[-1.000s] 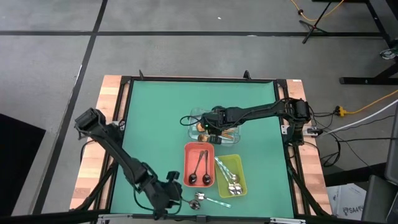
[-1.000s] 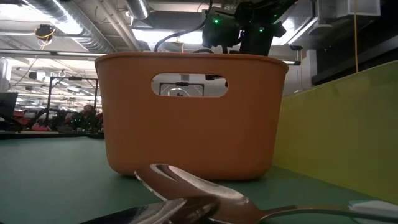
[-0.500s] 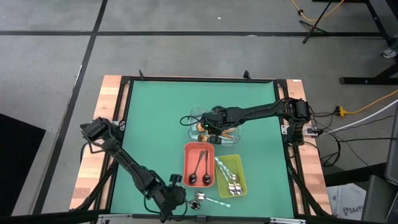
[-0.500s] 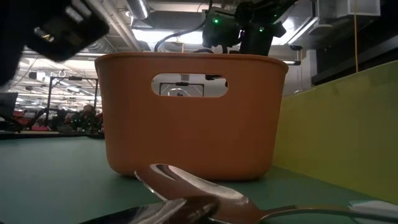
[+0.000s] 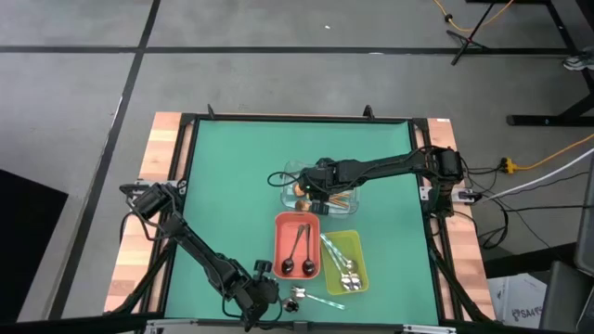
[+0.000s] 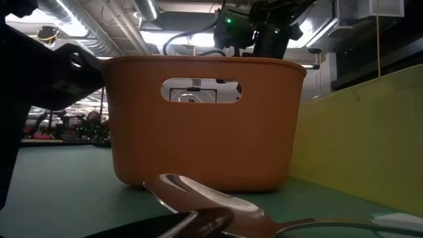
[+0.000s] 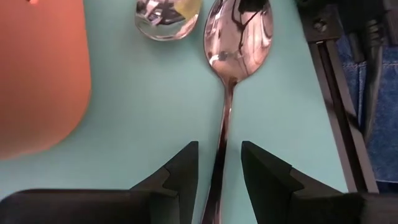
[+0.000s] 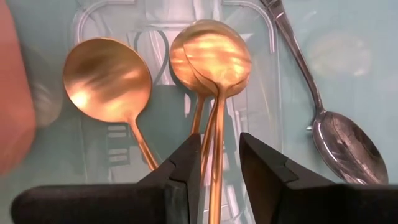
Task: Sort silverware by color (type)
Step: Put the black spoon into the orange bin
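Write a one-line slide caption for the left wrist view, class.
Left pincer open astride the handle of a silver spoon lying on the green table, beside the red tray.

No lettering to call out on the table here: nothing readable on the table, the trays, the spoons or the arms, though a box off the table, at the bottom right of the high view, has some printed lettering.
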Available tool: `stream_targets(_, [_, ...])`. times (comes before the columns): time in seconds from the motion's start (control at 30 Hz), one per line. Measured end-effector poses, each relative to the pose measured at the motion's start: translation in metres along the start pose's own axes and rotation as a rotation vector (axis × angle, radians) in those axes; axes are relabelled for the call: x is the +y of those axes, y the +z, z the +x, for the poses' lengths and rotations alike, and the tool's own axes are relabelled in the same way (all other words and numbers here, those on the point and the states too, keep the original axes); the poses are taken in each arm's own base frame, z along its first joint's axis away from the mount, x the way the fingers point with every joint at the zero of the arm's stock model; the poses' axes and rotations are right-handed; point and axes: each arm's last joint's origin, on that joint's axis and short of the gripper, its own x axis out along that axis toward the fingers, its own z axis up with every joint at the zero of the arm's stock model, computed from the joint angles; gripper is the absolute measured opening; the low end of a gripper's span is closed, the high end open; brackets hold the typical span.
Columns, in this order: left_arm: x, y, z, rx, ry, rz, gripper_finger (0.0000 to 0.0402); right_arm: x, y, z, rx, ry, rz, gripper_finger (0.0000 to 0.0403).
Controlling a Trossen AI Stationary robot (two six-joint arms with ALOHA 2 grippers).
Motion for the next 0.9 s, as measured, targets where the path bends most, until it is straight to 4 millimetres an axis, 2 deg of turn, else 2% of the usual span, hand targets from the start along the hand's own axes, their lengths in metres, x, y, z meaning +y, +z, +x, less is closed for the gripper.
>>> stream_targets(0.23, [0.0006, -0.0001, 0.0, -0.001, 0.011, 0.001, 0.0112, 0.0001, 0.0016, 0.0, -0.016, 0.001, 0.003, 0.0099])
stream_targets(0.6, [0.0009, -0.0009, 0.0, 0.009, 0.011, 0.003, 0.0058, 0.0001, 0.0016, 0.0, -0.016, 0.001, 0.003, 0.0099])
stream_targets(0.9, [0.0031, -0.0044, -0.0003, 0.046, 0.033, 0.012, 0.0041, 0.0001, 0.0016, 0.0, -0.016, 0.001, 0.003, 0.0099])
